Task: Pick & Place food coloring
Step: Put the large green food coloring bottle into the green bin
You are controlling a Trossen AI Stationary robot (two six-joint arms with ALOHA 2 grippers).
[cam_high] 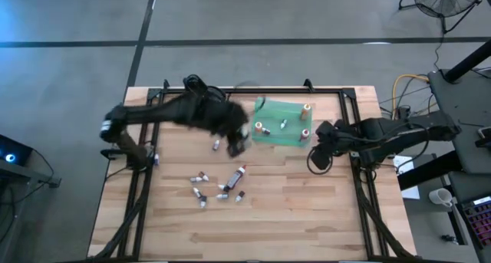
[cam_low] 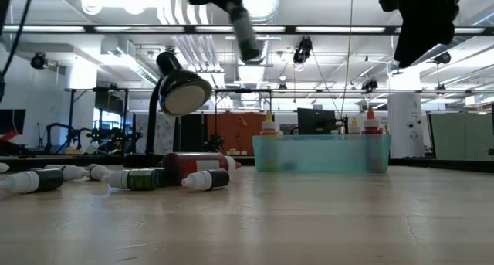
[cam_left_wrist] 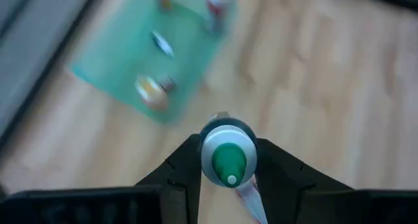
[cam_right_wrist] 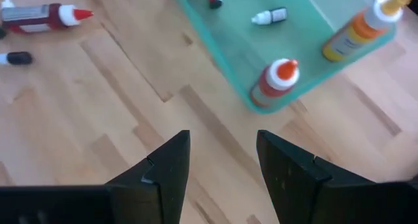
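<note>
A: Above the counter, beside the teal tray — left hand?
B: Pinching a green-tipped food coloring bottle, lifted clear.
A: Right hand?
B: Spread, empty, near the tray. Other bottles lie loose mid-counter.

Overhead, table-level and two close, perhaps blurred wrist views all share the green tray.

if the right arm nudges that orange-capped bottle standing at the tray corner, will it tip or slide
Probably tip: the orange-capped bottle stands upright, tall for its narrow base. Once down it would likely roll, being round like the bottles lying on the table. It stands inside the tray's raised edge, so it would likely stay in.
</note>
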